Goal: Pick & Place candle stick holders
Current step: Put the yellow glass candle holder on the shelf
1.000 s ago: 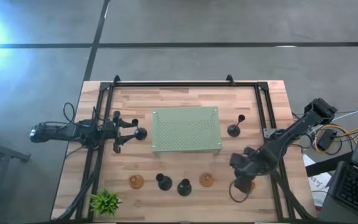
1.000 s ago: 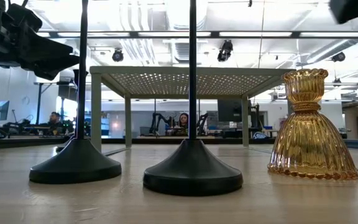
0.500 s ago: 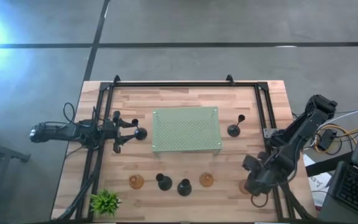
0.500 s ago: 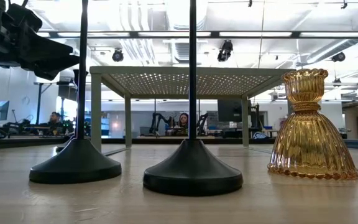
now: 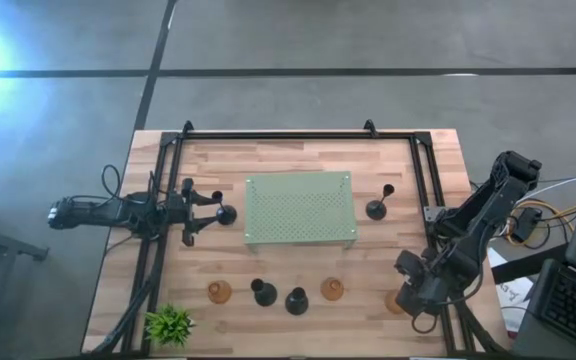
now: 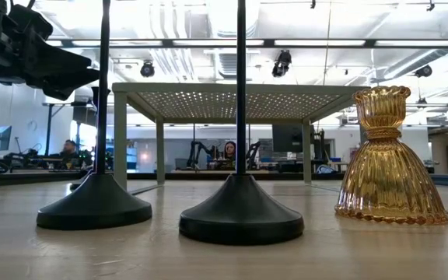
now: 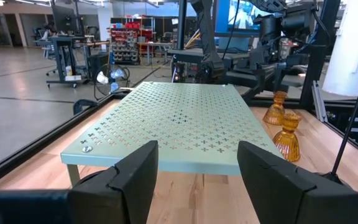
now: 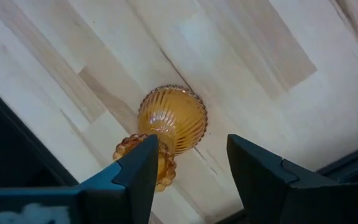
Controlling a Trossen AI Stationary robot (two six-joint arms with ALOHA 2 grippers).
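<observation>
Two amber candle stick holders (image 5: 218,291) (image 5: 332,289) and two black ones (image 5: 263,292) (image 5: 296,300) stand on their bases near the front edge. Another black one (image 5: 376,208) stands right of the green board (image 5: 300,208). My right gripper (image 5: 405,300) (image 8: 191,146) hangs open over a third amber holder (image 8: 169,118) at the front right, the holder not between its fingers. My left gripper (image 5: 203,215) (image 7: 197,168) is open at the table's left, above the table top, with a black holder (image 5: 226,213) just past its fingertips. My right gripper comes at the amber holder from above, pointing down. One finger (image 8: 138,168) covers part of the holder's cup rim (image 8: 129,149), and I cannot tell whether it touches it. The holder's ribbed skirt (image 8: 173,115) rests on the table.
A small green plant (image 5: 168,324) sits at the front left corner. A black frame (image 5: 278,135) runs along the table's far, left and right sides. In the low view the board (image 6: 232,93) stands on thin legs behind the front row.
My right gripper has gone toward the table's right edge and a little toward the near edge, leaving the top right corner of the low view. The amber holder under it has kept its place on the table.
</observation>
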